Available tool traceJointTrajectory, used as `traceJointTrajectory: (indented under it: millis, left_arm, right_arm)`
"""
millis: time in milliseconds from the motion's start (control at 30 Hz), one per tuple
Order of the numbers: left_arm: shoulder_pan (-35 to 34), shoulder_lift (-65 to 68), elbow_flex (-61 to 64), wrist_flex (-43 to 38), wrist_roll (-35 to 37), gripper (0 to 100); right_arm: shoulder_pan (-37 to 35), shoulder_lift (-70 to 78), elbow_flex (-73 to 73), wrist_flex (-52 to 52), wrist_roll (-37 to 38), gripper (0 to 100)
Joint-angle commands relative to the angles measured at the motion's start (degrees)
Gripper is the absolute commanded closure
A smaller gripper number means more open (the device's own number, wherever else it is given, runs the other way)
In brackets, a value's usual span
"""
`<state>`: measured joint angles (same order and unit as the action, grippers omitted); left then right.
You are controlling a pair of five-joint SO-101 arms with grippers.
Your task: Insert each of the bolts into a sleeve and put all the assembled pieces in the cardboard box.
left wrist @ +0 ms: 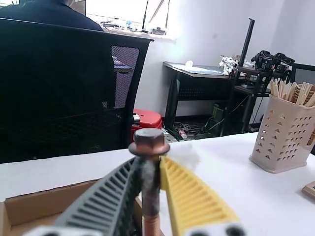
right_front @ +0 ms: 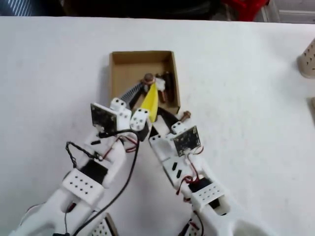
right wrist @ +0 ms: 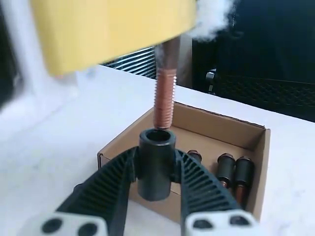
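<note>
Right wrist view: right pincer grips sleeve, left pincer clamps bolt above it.

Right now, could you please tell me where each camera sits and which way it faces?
High view: fixed above the table, looking down on the cardboard box; left arm and right arm enter from the lower edge.
Left wrist view: on the left arm, looking past the left gripper, shut on a bolt, toward a chair.
Right wrist view: on the right arm, looking past the right gripper, shut on a sleeve, toward the box.
Shared: both wrist views show that bolt and the box.
</note>
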<state>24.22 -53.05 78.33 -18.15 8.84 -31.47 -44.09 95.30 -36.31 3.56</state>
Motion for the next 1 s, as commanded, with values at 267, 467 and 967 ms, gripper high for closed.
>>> traceJointTrajectory:
  millis: [267, 467, 967]
  left_arm:
    - [3.4, -11.3, 1.1, 5.9, -0.7, 98]
    - [1.8, -8.0, 0.7, 5.5, -0.8, 98]
    - [0.5, -2.9, 1.1, 1.1, -2.5, 98]
  right_arm:
    - [-0.1, -1.0, 0.6, -1.4, -0.4, 98.2]
    - [-0.1, -1.0, 0.6, -1.4, -0.4, 98.2]
    - [0.0, -1.0, 0.6, -1.3, -0.4, 98.2]
